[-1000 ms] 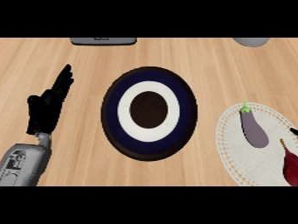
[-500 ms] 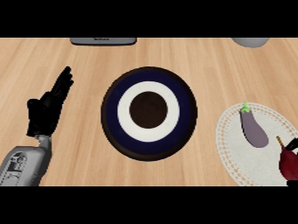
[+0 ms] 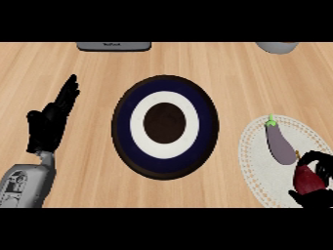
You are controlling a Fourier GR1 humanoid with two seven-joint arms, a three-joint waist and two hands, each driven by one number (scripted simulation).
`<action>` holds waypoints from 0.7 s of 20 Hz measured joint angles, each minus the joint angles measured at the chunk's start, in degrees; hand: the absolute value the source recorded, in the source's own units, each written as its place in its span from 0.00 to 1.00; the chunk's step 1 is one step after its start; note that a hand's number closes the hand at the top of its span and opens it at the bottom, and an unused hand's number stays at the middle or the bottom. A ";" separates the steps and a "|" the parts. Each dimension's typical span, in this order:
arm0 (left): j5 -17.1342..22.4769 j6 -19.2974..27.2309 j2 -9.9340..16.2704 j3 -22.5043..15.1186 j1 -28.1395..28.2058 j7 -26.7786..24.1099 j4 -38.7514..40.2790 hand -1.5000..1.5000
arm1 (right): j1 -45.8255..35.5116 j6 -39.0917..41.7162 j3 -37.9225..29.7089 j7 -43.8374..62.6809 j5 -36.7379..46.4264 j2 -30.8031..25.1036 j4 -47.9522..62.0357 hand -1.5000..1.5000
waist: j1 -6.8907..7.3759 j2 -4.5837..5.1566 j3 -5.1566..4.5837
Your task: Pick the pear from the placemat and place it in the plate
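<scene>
left hand (image 3: 50, 128) is resting at the left of the frame, fingers straight and up, holding nothing; no risk there unless it is swinging in later; plate (image 3: 166, 126) is sitting at frame centre on the wooden surface (image 3: 90, 68), dark rim, white ring, dark middle, nothing on it; placemat (image 3: 259, 161) is lying at lower right, well apart from the plate; eggplant (image 3: 280, 145) is lying on the mat, just above the pear (image 3: 308, 179); right hand (image 3: 326, 176) is curling round the pear at the lower right corner, fingers and thumb wrapping it; pear is showing dark red between them, on the mat as far as I can tell; risks as I am judging them: fingers are working close to the eggplant, so a lift could be nudging it off the mat; hand is partly cut by the frame edge, so wrap on the far side is not visible and the pear could be slipping during carry; plate rim is raised, low transfer could be clipping it; grey object (image 3: 114, 46) and bowl (image 3: 277, 47) at top edge are out of the path
</scene>
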 measured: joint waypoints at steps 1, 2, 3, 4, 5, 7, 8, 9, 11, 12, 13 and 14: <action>-0.22 0.12 -0.13 -0.03 0.24 -0.29 -0.07 0.50 | 1.31 -1.75 0.79 1.24 1.45 1.17 -2.40 1.00 | -0.03 -0.03 -0.02; 0.03 -0.14 0.06 0.22 -0.29 0.64 -0.33 0.50 | 2.70 -3.00 1.58 2.29 2.52 2.26 -5.02 1.00 | -0.09 0.00 0.09; 0.19 -0.39 0.35 0.54 -0.01 0.60 -0.63 0.50 | 3.80 -3.76 1.81 3.32 3.07 2.85 -7.92 1.00 | -0.12 0.06 0.27; 0.03 -0.20 0.02 0.34 0.21 0.73 -0.86 0.50 | 4.43 -5.85 2.28 3.38 4.19 3.98 -9.37 1.00 | -0.11 0.10 0.39; -0.16 -0.04 -0.01 0.32 0.02 1.16 -1.04 0.50 | 4.82 -7.57 2.10 3.16 4.65 4.65 -10.97 1.00 | -0.16 0.15 0.51; -0.49 0.35 -0.57 -0.12 0.79 1.22 -1.84 0.50 | 5.36 -11.05 1.79 2.42 5.55 5.84 -14.55 1.00 | -0.19 0.15 0.66; -0.23 -0.01 -0.31 0.15 0.89 1.11 -1.80 0.50 | 5.15 -12.24 1.56 2.34 5.61 6.37 -16.61 1.00 | -0.20 0.17 0.71; -0.49 0.21 -0.59 0.08 0.85 0.70 -1.26 0.50 | 5.21 -13.50 1.25 1.55 5.51 6.77 -18.14 1.00 | -0.26 0.21 0.74; -0.31 -0.08 -0.55 0.28 0.27 1.10 -1.14 0.50 | 5.04 -14.60 1.23 1.38 5.29 7.54 -22.38 1.00 | -0.26 0.25 0.78; -0.29 -0.25 -0.63 0.19 0.53 1.09 -1.25 0.50 | 4.81 -14.95 1.54 1.37 5.33 7.95 -24.45 1.00 | -0.18 0.27 0.81; -0.67 0.04 -0.86 -0.03 0.64 1.06 -1.42 0.50 | 4.33 -14.94 1.75 1.31 5.14 8.11 -26.37 1.00 | -0.11 0.28 0.82; -0.84 0.27 -0.94 0.07 0.64 1.08 -1.24 0.50 | 3.99 -14.75 1.91 1.35 4.49 8.38 -28.69 1.00 | -0.11 0.29 0.83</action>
